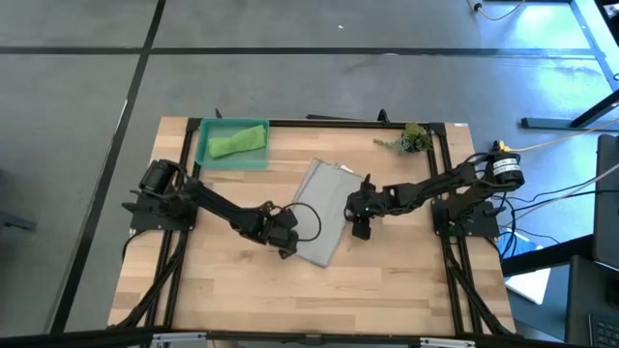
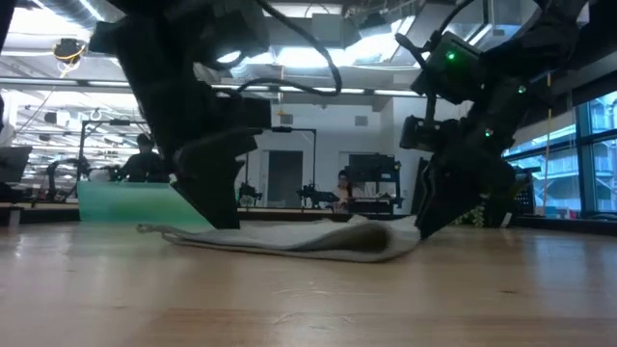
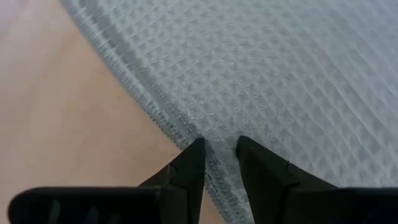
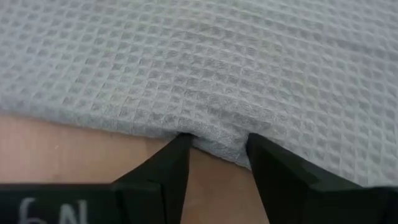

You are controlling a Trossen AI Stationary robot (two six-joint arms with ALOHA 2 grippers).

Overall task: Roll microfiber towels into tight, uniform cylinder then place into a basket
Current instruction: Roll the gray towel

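Mid-worktop [image 1: 232, 290], the grey towel [image 1: 324, 217] lies flat with the left gripper [image 3: 219, 152] pinching its edge and the right gripper [image 4: 214, 146] clamped on the opposite edge. Lime green towel [image 1: 237, 142] sits rolled in the basket [image 1: 208, 158], well apart.

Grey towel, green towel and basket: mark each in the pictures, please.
grey towel [image 1: 323, 213], high view, on the middle of its flat cloth.
green towel [image 1: 238, 142], high view, on the middle of the roll, lying in the basket.
basket [image 1: 232, 161], high view, on the bare floor beside its near wall.
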